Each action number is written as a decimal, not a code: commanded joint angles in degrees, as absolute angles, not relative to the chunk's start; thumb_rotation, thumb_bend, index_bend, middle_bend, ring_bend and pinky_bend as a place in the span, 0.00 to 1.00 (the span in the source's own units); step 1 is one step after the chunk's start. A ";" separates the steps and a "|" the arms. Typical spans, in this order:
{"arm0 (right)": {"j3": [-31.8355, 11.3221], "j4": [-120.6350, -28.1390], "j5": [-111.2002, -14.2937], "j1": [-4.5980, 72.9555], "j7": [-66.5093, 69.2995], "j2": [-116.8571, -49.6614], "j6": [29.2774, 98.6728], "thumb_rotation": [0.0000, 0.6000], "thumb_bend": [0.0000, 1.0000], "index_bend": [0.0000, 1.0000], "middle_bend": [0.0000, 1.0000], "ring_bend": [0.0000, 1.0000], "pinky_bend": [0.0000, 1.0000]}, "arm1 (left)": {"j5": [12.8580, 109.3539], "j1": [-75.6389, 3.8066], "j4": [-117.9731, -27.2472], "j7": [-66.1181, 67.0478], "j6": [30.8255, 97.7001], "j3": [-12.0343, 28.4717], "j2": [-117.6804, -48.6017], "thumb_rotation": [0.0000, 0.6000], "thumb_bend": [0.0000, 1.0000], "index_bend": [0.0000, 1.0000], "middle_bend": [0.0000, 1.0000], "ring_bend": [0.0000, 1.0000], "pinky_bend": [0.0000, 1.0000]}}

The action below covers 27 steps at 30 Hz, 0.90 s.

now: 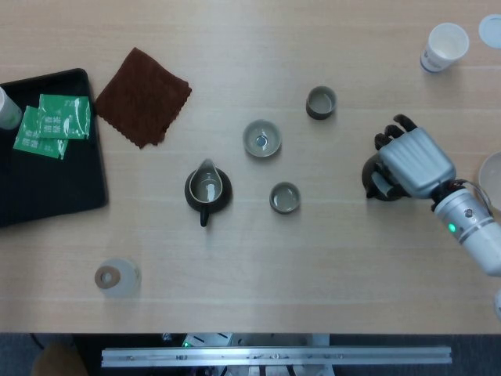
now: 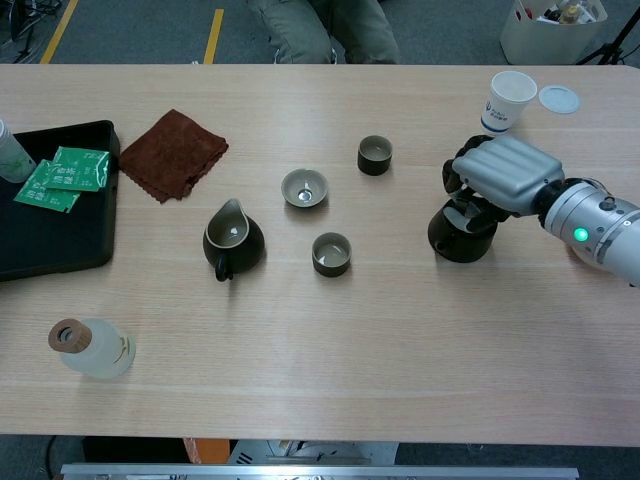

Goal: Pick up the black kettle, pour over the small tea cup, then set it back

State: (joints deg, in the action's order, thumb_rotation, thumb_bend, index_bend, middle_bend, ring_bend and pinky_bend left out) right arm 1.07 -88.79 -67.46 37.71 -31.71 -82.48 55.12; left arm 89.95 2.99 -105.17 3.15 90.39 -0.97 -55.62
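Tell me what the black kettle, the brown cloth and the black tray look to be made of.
Black kettle: probably glazed ceramic or cast iron; dark, rounded, faint sheen, mostly covered by the right hand.
Brown cloth: soft woven or terry fabric; matte, fuzzy surface, uneven frayed-looking edges.
Black tray: likely plastic or lacquered wood; smooth, slightly glossy raised rim. Hard to say which.

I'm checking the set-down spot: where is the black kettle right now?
The black kettle stands on the table's right side in both views, under the right hand, right of the small tea cups.
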 commanded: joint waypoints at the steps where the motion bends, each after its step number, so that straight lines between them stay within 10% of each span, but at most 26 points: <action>1: 0.81 -88.86 -68.08 37.51 -31.08 -82.30 55.42 0.69 0.42 0.22 0.29 0.17 0.11 | 89.86 2.90 -105.24 3.25 90.24 -0.97 -55.59 1.00 0.36 0.16 0.10 0.03 0.05; 17: -1.26 -91.19 -72.07 35.21 -27.23 -79.69 60.38 0.70 0.41 0.05 0.12 0.03 0.04 | 89.09 2.19 -105.68 3.61 89.48 -0.61 -55.41 1.00 0.36 0.16 0.10 0.03 0.05; 27: -1.83 -97.90 -72.37 29.33 -27.53 -73.25 69.58 0.98 0.41 0.05 0.15 0.03 0.04 | 88.49 0.93 -105.45 3.97 88.17 0.04 -55.83 1.00 0.36 0.16 0.10 0.03 0.05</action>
